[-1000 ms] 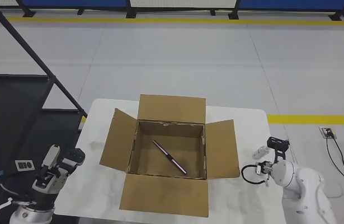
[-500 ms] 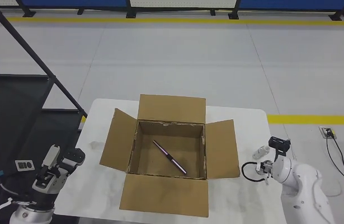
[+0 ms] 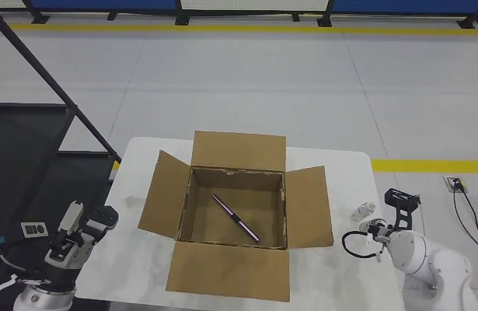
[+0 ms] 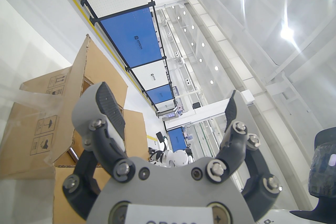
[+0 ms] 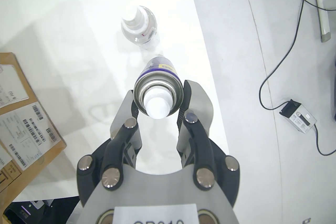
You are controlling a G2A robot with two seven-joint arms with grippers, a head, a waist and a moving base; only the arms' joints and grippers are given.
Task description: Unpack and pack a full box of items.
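Note:
An open cardboard box (image 3: 308,208) stands mid-table with all flaps spread; a dark pen (image 3: 236,218) lies slanted on its floor. To the box's right, my right gripper (image 5: 158,102) is shut on an upright spray can (image 5: 157,89) with a purple band and white nozzle, close to the table's right edge. A small clear spray bottle (image 5: 139,25) stands just beyond the can, also seen from above as the bottle (image 3: 365,210) next to that gripper (image 3: 376,229). My left gripper (image 4: 170,104) is open and holds nothing, low at the table's left side (image 3: 87,221), beside the box (image 4: 39,117).
The white table (image 3: 340,167) has bare room left and right of the box. Its rounded right edge (image 5: 207,57) runs close to the can. On the floor beyond lie a black cable (image 5: 294,33) and a small adapter (image 5: 299,116). The box's labelled side (image 5: 21,109) is nearby.
The right arm has risen a little and its gripper has closed on the can, still right of the box. The clear bottle, the box, the pen and the left arm have stayed put.

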